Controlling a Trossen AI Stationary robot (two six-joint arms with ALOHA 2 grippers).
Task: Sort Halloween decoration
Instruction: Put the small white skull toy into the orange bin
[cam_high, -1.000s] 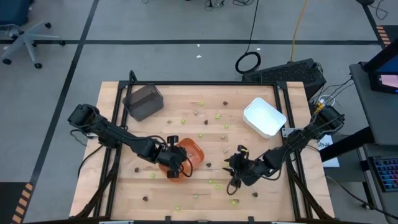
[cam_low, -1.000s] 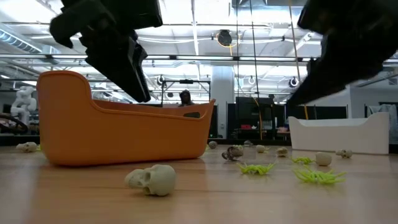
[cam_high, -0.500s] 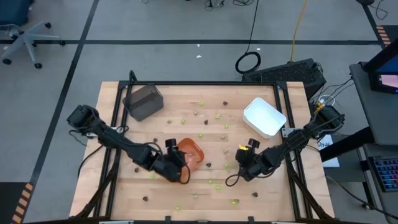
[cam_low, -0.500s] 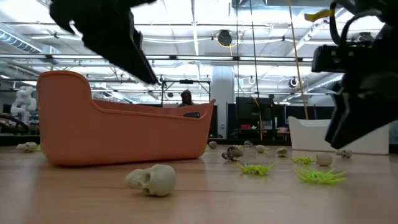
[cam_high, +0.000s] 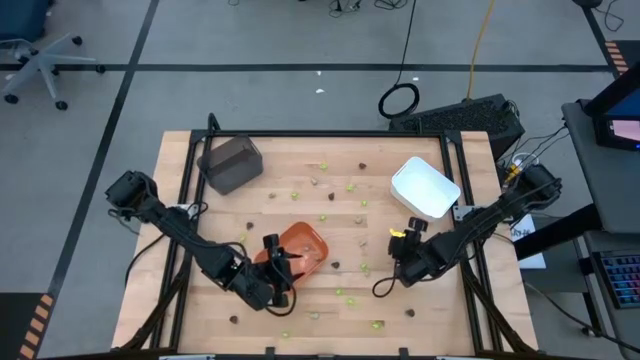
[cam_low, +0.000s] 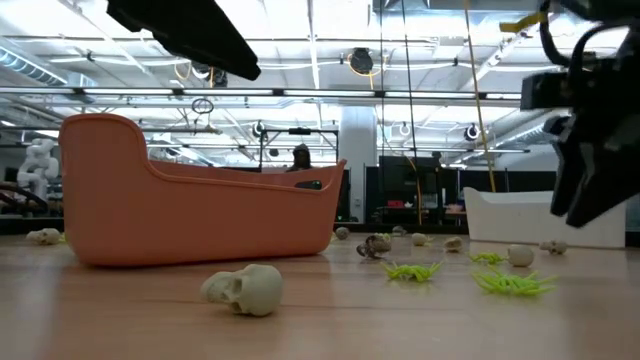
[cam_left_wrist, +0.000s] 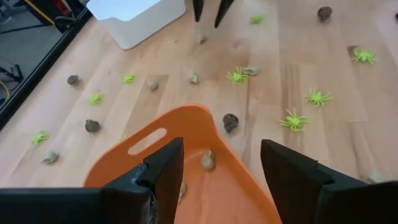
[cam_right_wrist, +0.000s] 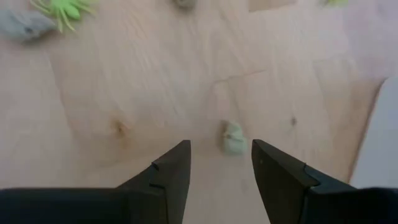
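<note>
The Halloween decoration lies scattered over the wooden table (cam_high: 215, 300): lime-green spiders (cam_left_wrist: 292, 119), dark brown bits (cam_left_wrist: 231, 122) and tan-grey skulls (cam_low: 245, 288). Two tan pieces (cam_left_wrist: 208, 160) lie inside the orange tray (cam_high: 305, 245). My left gripper (cam_left_wrist: 222, 149) hovers open over that tray's near-left rim and holds nothing. My right gripper (cam_right_wrist: 221, 148) hangs open above the table right of the tray (cam_high: 398, 243). A tan-grey skull (cam_right_wrist: 233, 138) lies on the wood just ahead of the gap between its fingers, untouched.
A white tray (cam_high: 425, 187) stands at the far right and a dark grey tray (cam_high: 230, 163) at the far left. Black rails (cam_high: 180, 230) run along the table's sides. Loose pieces dot the wood between the trays and near the front edge.
My left gripper has risen over the orange tray and turned, leaving only its arm at the low view's top. My right gripper has moved toward the far edge and right, tipping more steeply downward. The tray and pieces have stayed put.
</note>
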